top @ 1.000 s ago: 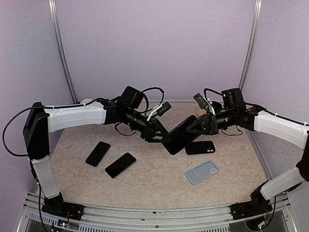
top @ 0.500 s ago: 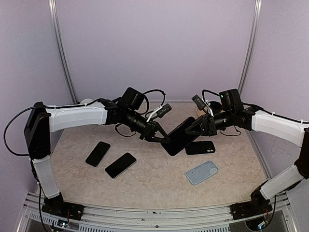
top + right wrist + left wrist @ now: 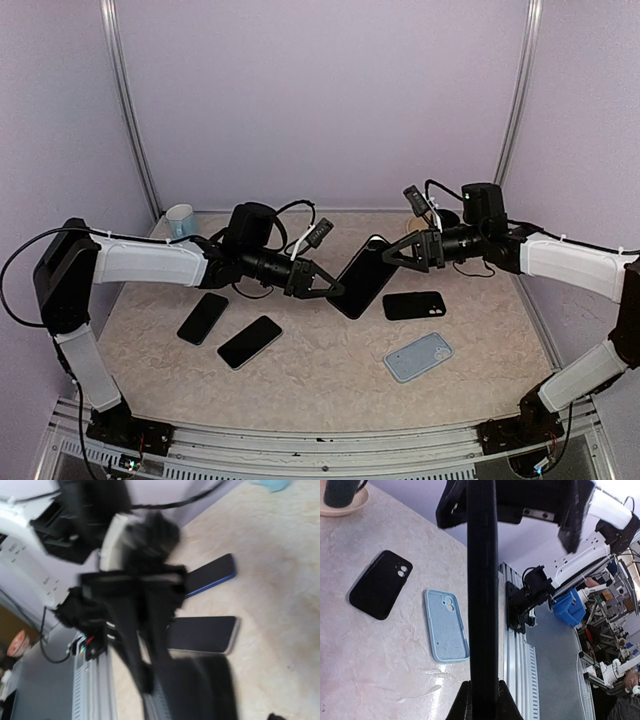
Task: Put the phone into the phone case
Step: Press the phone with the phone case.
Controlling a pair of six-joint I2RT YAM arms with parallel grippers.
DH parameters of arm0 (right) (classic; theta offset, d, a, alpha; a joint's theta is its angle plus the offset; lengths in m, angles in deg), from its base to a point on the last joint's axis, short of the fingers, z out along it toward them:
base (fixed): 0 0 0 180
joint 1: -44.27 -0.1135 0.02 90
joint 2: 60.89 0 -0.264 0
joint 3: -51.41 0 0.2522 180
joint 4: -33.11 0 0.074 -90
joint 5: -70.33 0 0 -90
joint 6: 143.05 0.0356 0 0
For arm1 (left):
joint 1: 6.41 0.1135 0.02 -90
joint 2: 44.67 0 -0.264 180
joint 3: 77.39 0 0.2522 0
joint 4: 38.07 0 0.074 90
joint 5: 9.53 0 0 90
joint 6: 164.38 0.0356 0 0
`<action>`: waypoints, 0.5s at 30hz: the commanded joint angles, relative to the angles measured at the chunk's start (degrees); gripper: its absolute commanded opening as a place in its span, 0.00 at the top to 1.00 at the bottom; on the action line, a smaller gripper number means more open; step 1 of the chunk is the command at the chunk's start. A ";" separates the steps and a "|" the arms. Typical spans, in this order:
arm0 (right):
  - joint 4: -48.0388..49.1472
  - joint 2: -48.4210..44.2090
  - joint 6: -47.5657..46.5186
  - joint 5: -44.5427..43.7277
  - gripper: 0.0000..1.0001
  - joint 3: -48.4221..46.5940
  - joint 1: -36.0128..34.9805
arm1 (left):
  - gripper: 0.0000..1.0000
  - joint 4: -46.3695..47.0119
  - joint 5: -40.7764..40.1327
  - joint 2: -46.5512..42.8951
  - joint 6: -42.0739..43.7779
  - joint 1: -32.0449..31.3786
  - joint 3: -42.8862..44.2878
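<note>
The slim black rectangular phone (image 3: 360, 280) hangs tilted above the beige marbled counter (image 3: 320, 385), its lower end clamped in the closed left end effector (image 3: 335, 291). The right end effector (image 3: 393, 252) stands with jaws spread wide at the phone's upper end, gripping nothing. A black phone case (image 3: 414, 305) lies flat on the counter close by, a pale blue case (image 3: 418, 357) nearer the bases.

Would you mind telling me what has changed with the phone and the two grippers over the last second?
The left gripper closed on the black phone at its lower end, then the right gripper let go and opened. The left arm drew back leftward, carrying the phone slightly with it. The two spare phones, black case and blue case stayed put.
</note>
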 commanded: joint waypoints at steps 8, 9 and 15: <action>17.47 -2.93 13.40 -6.93 0.05 7.33 0.66 | 1.00 39.60 -7.38 -6.70 -23.47 -0.33 -10.75; 18.95 -3.17 14.42 -7.00 0.05 8.03 0.67 | 1.00 40.69 -8.17 -6.58 -24.09 -0.76 -11.15; 23.27 -4.17 17.10 -8.33 0.05 10.61 0.31 | 1.00 47.84 -12.90 -5.14 -28.77 -2.60 -12.79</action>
